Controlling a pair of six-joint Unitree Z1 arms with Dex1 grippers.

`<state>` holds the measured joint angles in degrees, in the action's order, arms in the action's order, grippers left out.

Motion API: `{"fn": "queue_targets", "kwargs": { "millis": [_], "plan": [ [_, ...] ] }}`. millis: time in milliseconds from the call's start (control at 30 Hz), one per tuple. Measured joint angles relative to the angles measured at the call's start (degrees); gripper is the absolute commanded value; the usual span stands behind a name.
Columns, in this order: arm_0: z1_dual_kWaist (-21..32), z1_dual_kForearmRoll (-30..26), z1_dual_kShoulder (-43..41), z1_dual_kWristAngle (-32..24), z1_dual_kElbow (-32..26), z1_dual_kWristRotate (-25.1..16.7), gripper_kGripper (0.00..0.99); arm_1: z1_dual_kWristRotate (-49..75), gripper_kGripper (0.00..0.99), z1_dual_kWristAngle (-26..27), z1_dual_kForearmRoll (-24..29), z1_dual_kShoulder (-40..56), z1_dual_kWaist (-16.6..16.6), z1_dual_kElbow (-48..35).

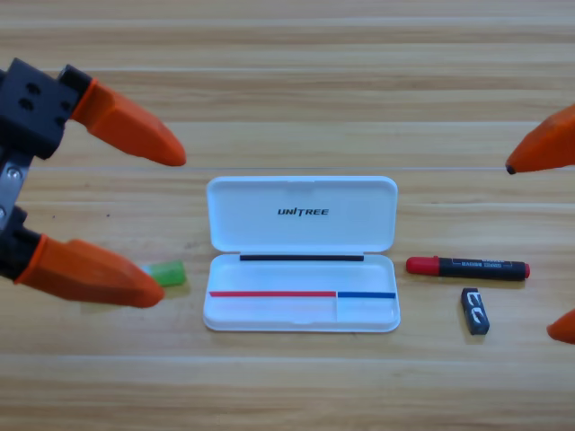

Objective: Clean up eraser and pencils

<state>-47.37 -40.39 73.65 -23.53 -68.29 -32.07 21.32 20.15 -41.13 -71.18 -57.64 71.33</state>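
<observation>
A white case (302, 305) lies open in the middle of the table, lid up, with nothing loose inside. To its right lies the red-capped pencil (467, 267) with a black barrel, and just below that the small black eraser (475, 311). The green pencil (167, 273) lies left of the case, mostly hidden under a jaw, only its bright green end showing. My left gripper (173, 229) is at the left edge, open wide, jaws spread above and over the green pencil. My right gripper (539, 251) shows only two orange tips at the right edge, far apart, open.
The case's lid (302, 214) stands back flat toward the far side. Bare wooden table lies above the case and along the front edge.
</observation>
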Motion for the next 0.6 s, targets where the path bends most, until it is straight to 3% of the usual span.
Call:
{"fn": "queue_targets", "kwargs": {
  "millis": [500,600],
  "plan": [
    [0.00,-0.68,0.00,0.31,0.20,-0.72,0.982,-3.61,0.983,-0.15,0.00,0.00,0.00,-0.02],
    [-0.06,-0.90,0.00,3.95,0.14,-0.72,0.982,-8.31,0.983,-4.60,0.00,0.01,-0.03,-0.33]
  ]
}}
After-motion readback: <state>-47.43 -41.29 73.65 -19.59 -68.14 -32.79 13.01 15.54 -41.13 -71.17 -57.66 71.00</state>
